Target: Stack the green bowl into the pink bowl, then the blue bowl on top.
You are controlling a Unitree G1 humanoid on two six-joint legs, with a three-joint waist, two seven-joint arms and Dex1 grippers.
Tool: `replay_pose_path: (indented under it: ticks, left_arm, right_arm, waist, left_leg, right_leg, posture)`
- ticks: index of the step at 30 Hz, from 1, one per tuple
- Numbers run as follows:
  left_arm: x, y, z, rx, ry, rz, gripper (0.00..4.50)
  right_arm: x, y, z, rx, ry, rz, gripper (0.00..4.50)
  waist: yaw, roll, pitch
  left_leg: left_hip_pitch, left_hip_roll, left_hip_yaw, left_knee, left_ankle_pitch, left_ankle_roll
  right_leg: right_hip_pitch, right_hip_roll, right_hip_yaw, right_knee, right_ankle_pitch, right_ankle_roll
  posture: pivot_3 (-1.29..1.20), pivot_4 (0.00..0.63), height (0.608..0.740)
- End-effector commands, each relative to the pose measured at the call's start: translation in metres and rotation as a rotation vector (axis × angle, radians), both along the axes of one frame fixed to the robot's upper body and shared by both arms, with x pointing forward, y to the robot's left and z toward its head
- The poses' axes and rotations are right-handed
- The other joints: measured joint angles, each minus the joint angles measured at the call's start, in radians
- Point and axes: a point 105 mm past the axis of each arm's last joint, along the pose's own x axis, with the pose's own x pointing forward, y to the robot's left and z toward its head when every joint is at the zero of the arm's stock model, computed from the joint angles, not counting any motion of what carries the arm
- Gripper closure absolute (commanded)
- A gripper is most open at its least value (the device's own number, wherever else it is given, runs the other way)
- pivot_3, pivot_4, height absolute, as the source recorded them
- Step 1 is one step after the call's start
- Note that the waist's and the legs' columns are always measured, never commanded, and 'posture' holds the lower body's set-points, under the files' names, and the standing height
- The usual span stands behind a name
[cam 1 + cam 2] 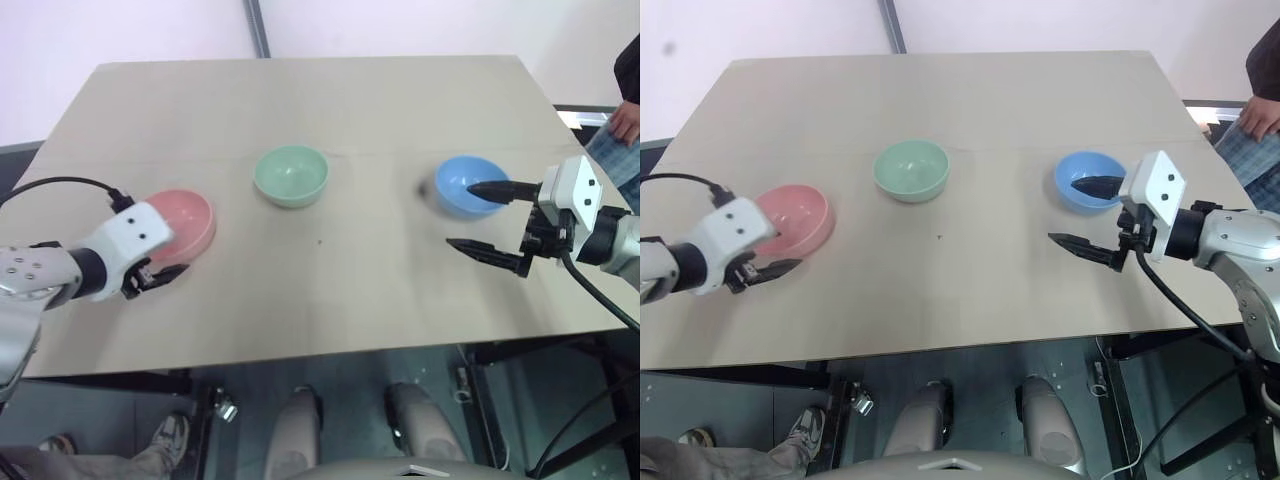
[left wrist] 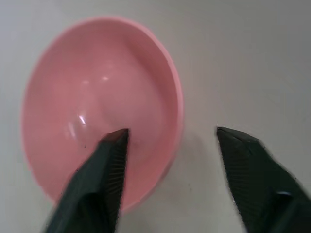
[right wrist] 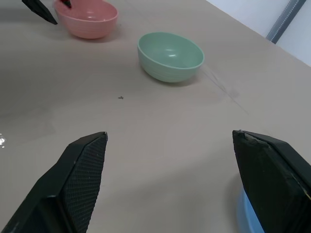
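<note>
While all three bowls sat unstacked in a row, the table [image 1: 330, 260] carried them well apart: pink bowl [image 1: 190, 220] toward the robot's left, green bowl [image 1: 291, 175] in the middle and slightly farther back, blue bowl [image 1: 462, 183] toward the right.

Left arm reached low along the table's left side, wrist tipped downward. Left pincer [image 2: 170, 141] straddled the pink bowl's near rim, one finger inside the bowl, the other outside over bare table; fingers apart, rim between them, not seen clamped.

Right arm came in from the right edge, held roughly level and aimed toward the left. Right pincer [image 1: 490, 220] stood wide apart and empty, upper finger over the blue bowl's rim, lower finger hanging over the table just in front of it.

Green bowl lay between the two pincers, ahead of the right one along its pointing line, the view open. Neither arm looked clearly nearer. Judged: stacking not yet begun; green bowl untouched.
</note>
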Motion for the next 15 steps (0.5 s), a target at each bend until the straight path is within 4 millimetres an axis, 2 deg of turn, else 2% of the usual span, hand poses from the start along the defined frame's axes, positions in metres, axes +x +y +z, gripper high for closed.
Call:
replay_pose_path:
  ticks: [1, 3, 5, 7, 11, 15]
  left_arm:
    - [0.007, -0.001, 0.002, 0.076, -0.037, -0.013, 3.3]
    - [0.01, -0.005, 0.001, 0.088, -0.042, -0.04, 4.42]
    - [0.011, -0.013, 0.002, 0.079, -0.048, -0.095, 4.47]
    - [0.011, -0.031, 0.008, 0.061, -0.084, -0.225, 4.47]
    - [-0.011, -0.068, 0.008, -0.019, -0.003, -0.487, 4.47]
    - [-0.021, -0.083, 0.005, -0.032, 0.087, -0.592, 4.47]
  right_arm:
    - [-0.005, 0.008, 0.011, 0.005, -0.066, 0.034, 0.0]
    - [-0.006, 0.008, 0.011, 0.006, -0.068, 0.034, 0.0]
    - [-0.007, 0.008, 0.012, 0.007, -0.072, 0.031, 0.0]
    - [-0.008, 0.007, 0.012, 0.01, -0.077, 0.028, 0.0]
    - [-0.018, 0.01, 0.011, 0.01, -0.073, 0.079, 0.0]
    - [-0.024, 0.014, 0.008, 0.008, -0.072, 0.101, 0.0]
  waist:
    - [0.001, 0.0, 0.0]
    - [0.003, 0.0, 0.0]
    - [0.006, 0.0, 0.0]
    - [0.007, 0.0, 0.0]
    - [0.01, 0.0, 0.0]
    - [0.009, 0.0, 0.0]
  left_leg:
    - [0.0, 0.0, 0.0, 0.0, 0.0, 0.0]
    - [0.0, 0.0, 0.0, 0.0, 0.0, 0.0]
    - [0.0, 0.0, 0.0, 0.0, 0.0, 0.0]
    - [-0.001, 0.0, 0.0, 0.0, 0.0, 0.0]
    - [-0.001, 0.0, 0.0, 0.0, 0.0, 0.0]
    - [0.0, 0.0, 0.0, 0.0, 0.0, 0.0]
  right_leg:
    - [0.0, 0.0, 0.0, 0.0, 0.0, 0.0]
    - [0.0, 0.0, 0.0, 0.0, 0.0, 0.0]
    - [0.0, 0.0, 0.0, 0.0, 0.0, 0.0]
    - [0.0, 0.0, 0.0, 0.0, 0.0, 0.0]
    - [0.0, 0.0, 0.0, 0.0, 0.001, -0.001]
    - [0.0, 0.0, 0.0, 0.0, 0.0, 0.0]
  posture:
    - [0.0, 0.15, 0.727]
    - [0.0, 0.15, 0.727]
    - [0.0, 0.15, 0.727]
    - [0.0, 0.15, 0.727]
    - [0.0, 0.15, 0.727]
    - [0.0, 0.15, 0.727]
